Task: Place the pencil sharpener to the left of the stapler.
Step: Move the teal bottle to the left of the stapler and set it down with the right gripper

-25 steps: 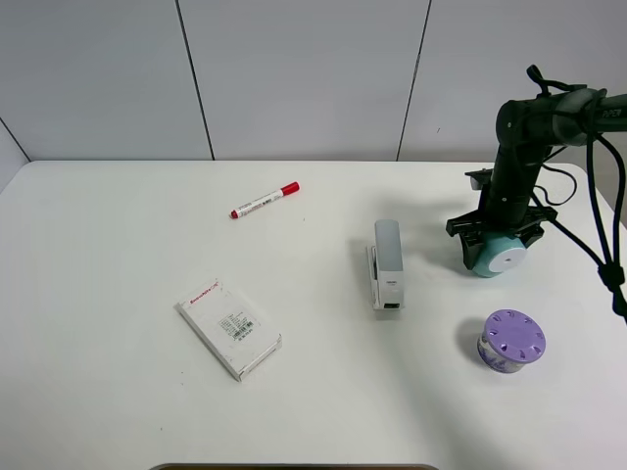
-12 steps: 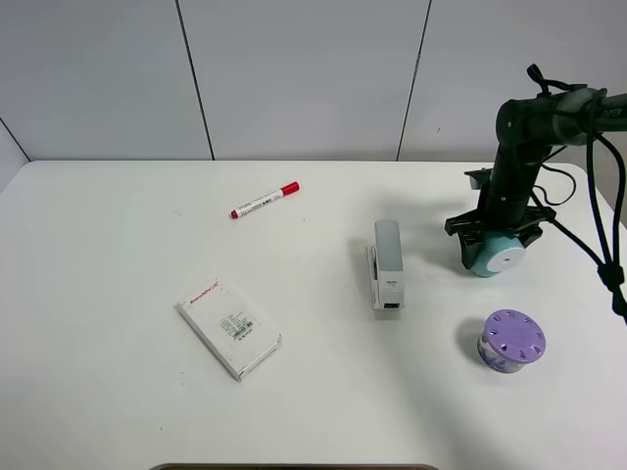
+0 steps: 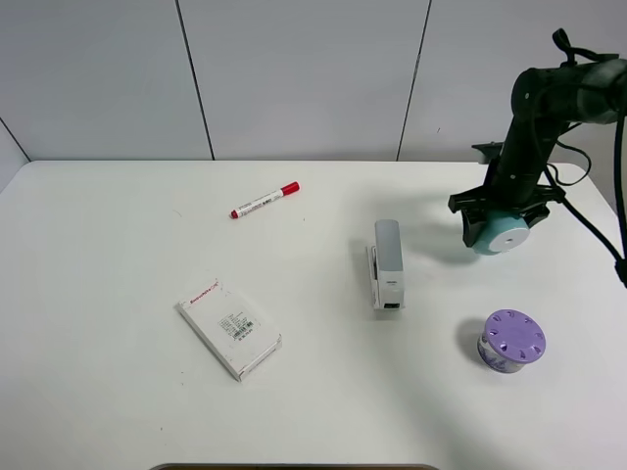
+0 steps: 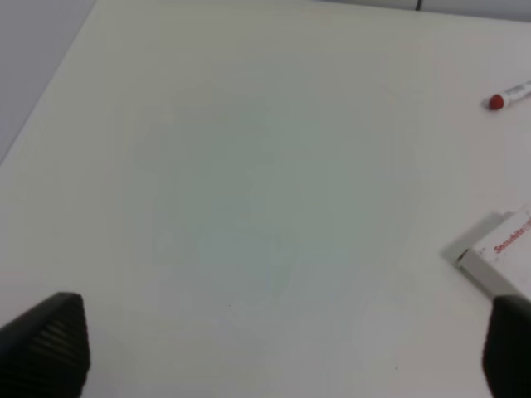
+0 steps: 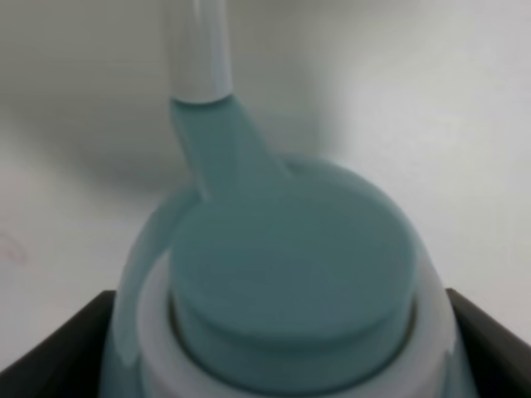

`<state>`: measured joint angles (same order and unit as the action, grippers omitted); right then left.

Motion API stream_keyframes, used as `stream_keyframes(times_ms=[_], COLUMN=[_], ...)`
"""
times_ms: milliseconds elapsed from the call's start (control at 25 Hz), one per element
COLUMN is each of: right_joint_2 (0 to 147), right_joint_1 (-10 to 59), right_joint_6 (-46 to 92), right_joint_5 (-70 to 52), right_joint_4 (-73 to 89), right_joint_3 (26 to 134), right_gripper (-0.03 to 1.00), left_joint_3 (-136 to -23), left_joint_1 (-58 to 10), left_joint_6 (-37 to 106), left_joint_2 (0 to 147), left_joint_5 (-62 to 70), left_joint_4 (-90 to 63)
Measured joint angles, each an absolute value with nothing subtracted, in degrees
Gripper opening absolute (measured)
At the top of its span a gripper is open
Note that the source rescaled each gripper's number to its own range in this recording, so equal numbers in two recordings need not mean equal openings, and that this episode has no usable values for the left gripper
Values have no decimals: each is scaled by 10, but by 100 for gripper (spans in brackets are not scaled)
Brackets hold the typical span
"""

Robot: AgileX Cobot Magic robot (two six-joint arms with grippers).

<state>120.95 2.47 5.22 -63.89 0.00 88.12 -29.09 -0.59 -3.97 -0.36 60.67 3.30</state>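
Over on the left, the left gripper (image 4: 274, 344) is hanging above the table (image 3: 98, 245) with its jaws spread wide and nothing between them. Only bare white surface is lying under it, running out to the table's left edge.

Moving right, the white box (image 3: 228, 326) is lying flat, well in from the front edge. The red-capped marker (image 3: 265, 201) is resting at about one o'clock from it, nearer the back edge. Between these two and the stapler (image 3: 386, 264) a broad stretch of open tabletop is showing, so the ground at the stapler's nine o'clock is standing free.

The stapler is lying lengthwise, pointing from front to back.

At its two o'clock, well apart from it, the right gripper (image 3: 503, 213) is clamping the pencil sharpener (image 3: 504, 237) from both sides, its dark fingers (image 5: 50, 352) pressing against the teal body. The sharpener's white face is pointing toward the table's front. It is appearing to hang clear of the surface, casting a soft shadow beneath.

At five o'clock from the stapler, the purple-lidded container (image 3: 511, 341) is sitting close to the right edge.
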Motion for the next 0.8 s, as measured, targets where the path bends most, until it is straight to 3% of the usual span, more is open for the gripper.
stream_keyframes(times_ms=[560,800], right_joint_2=[1124,1122], right_joint_1=[25,39], right_joint_6=[52,53], right_joint_5=[-659,-694], right_joint_4=[41,50], right_joint_3=[881,928], right_gripper=[0,0], left_joint_3=[-291,-291], left_joint_1=[-6,-6], left_joint_6=[-40,-40], left_joint_2=[-4,-4], left_joint_5=[607,607], left_joint_4=[33,33])
